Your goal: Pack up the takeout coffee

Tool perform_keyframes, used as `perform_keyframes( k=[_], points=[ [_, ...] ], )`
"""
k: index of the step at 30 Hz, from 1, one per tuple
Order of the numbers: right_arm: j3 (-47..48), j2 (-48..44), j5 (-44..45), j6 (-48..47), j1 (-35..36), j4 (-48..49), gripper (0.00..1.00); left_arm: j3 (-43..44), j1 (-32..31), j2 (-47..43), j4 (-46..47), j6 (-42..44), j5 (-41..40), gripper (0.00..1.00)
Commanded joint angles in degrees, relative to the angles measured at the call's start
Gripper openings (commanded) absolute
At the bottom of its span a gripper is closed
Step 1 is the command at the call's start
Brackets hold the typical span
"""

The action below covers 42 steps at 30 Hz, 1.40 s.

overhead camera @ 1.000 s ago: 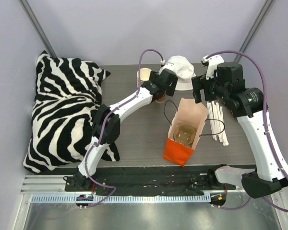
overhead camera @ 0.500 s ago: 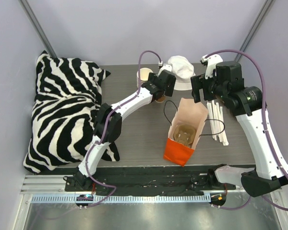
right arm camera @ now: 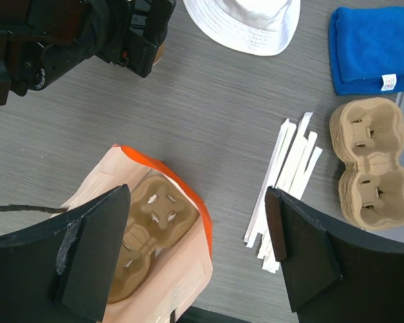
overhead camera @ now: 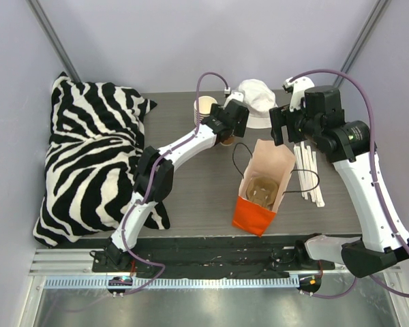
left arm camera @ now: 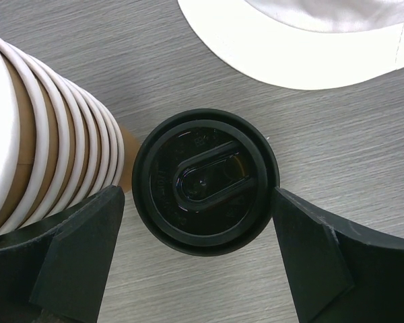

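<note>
The takeout coffee (left arm camera: 205, 182), a brown paper cup under a round black lid, stands on the grey table. My left gripper (left arm camera: 195, 202) is open and hangs over it, one finger on each side of the lid with a small gap to each. In the top view the left gripper (overhead camera: 230, 122) hides nearly all of the cup. An orange and tan paper bag (overhead camera: 249, 214) stands open mid-table with a pulp cup carrier (overhead camera: 261, 190) inside. Above and behind the bag (right arm camera: 188, 282), my right gripper (right arm camera: 196, 222) is open and holds nothing.
A stack of lidless paper cups (left arm camera: 47, 148) stands right beside the coffee on its left. A white hat (overhead camera: 258, 102) lies behind it. Wrapped straws (right arm camera: 286, 182), spare carriers (right arm camera: 370, 161) and a blue cloth (right arm camera: 374, 47) lie to the right. A zebra pillow (overhead camera: 95, 160) fills the left.
The right gripper has drifted slightly to the left above the bag. The left gripper stays over the coffee, still open.
</note>
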Motion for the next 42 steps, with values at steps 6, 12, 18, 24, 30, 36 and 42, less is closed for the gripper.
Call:
perform_keyframes(
  k=[6, 12, 18, 24, 30, 36, 42],
  points=[
    [2.3, 0.3, -0.4, 0.6, -0.1, 1.1, 0.89, 2.7, 0.8, 1.4, 3.6, -0.7, 0.9, 0.94],
    [2.5, 0.5, -0.5, 0.6, 0.0, 1.1, 0.89, 2.9, 1.0, 1.7, 3.7, -0.9, 1.1, 0.94],
    [2.4, 0.3, -0.4, 0.5, 0.0, 1.0, 0.89, 3.2, 1.0, 2.1, 3.3, -1.4, 1.7, 0.92],
    [2.2, 0.1, -0.5, 0.5, -0.1, 1.1, 0.89, 2.2, 1.0, 1.3, 3.1, -1.6, 2.0, 0.87],
    [2.1, -0.1, -0.5, 0.5, 0.0, 1.2, 0.89, 0.7, 1.1, 0.3, 3.0, -1.7, 2.1, 0.78],
    [2.1, -0.1, -0.4, 0.6, -0.1, 1.2, 0.89, -0.2, 1.0, -1.0, 3.3, -2.3, 3.2, 0.65],
    [2.1, 0.0, -0.5, 0.6, -0.1, 1.4, 0.89, -2.6, 0.8, -3.7, 3.3, -1.9, 3.6, 0.61]
  ],
)
